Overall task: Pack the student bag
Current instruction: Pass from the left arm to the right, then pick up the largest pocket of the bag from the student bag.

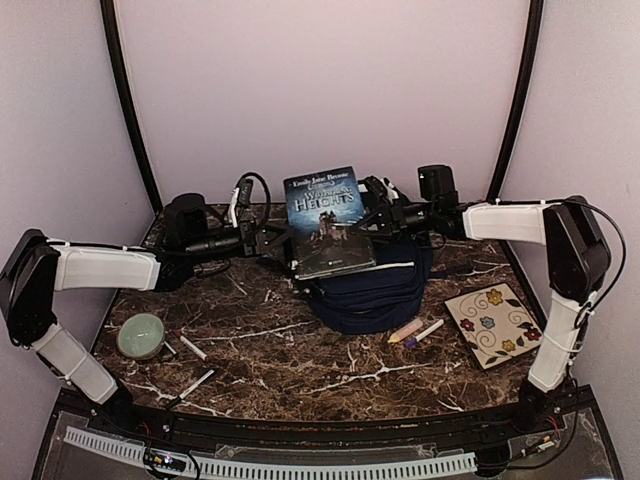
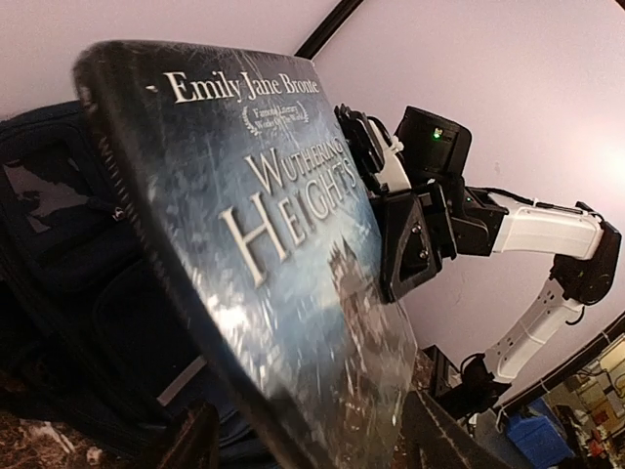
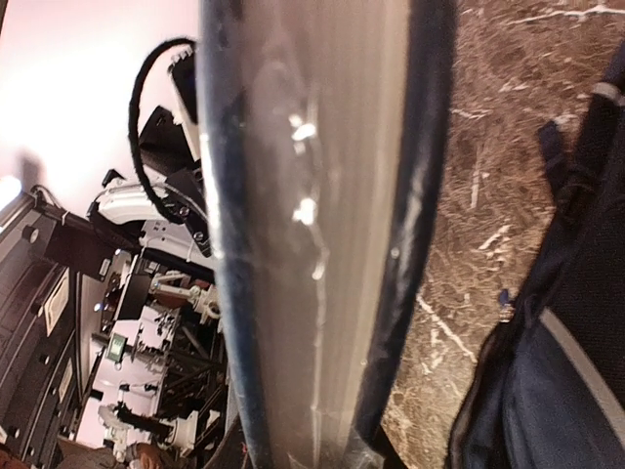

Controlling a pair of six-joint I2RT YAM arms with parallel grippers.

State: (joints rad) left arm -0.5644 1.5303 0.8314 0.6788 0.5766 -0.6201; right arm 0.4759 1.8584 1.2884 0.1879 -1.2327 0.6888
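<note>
Operator: What is the pose of the right arm (image 1: 505, 222)?

Manual: Its lower link rises from the base to a raised elbow. From there the forearm runs roughly level toward the other arm. The right gripper (image 1: 368, 228) is turned on its side. Its jaws are narrow and clamped on the near edge of the book (image 1: 325, 218), a copy of "Wuthering Heights". In the right wrist view the book's page edge fills the space between the fingers.

Operator: And the left arm (image 1: 105, 268)?

Manual: It mirrors the right, with a raised elbow and a level forearm reaching inward. The left gripper (image 1: 277, 240) sits at the opposite edge of the book. Its jaws stand wide. In the left wrist view the fingers (image 2: 195, 442) show well apart on either side of the book's lower corner. Whether either finger touches the cover cannot be told.

Operator: How does the book sit?

Manual: It is tilted between the two grippers, front cover up.

Operator: Where is the student bag (image 1: 375, 290)?

Manual: It lies on the table (image 1: 280, 350), below the right gripper and below and beyond the left gripper's fingertips. In the top view the book's lower edge overlaps the top of the bag. Whether they touch cannot be told.
</note>
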